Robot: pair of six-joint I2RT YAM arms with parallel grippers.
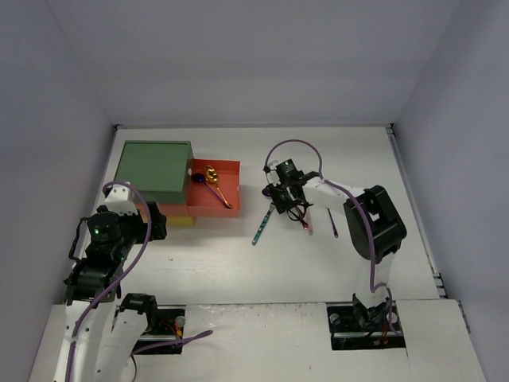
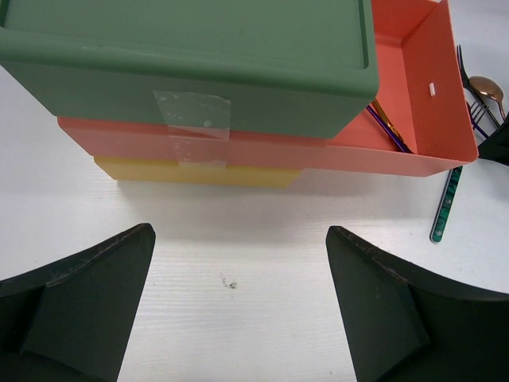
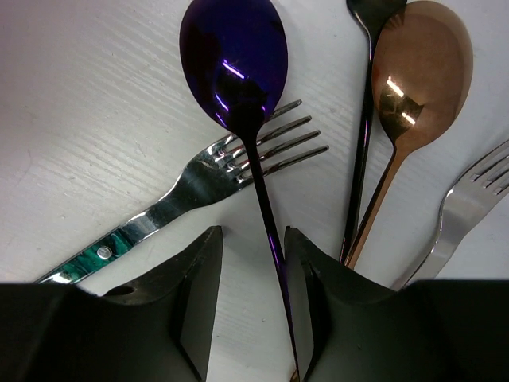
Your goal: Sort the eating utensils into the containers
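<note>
one purple spoon (image 3: 235,64), handle between fingers (image 3: 199,302) of parted right hand (image 3: 253,239)

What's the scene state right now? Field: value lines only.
left end effector: open, empty, over bare table, facing the drawer unit
right end effector: partly open, closing, fingers straddling the purple spoon handle
purple spoon: on the table, handle crossing the tines of the green-handled fork
nearby utensils: copper spoon, silver fork
orange-red drawer: pulled out, holds a gold spoon and a dark blue spoon
yellow drawer: pushed in, bottom of the stack
</note>
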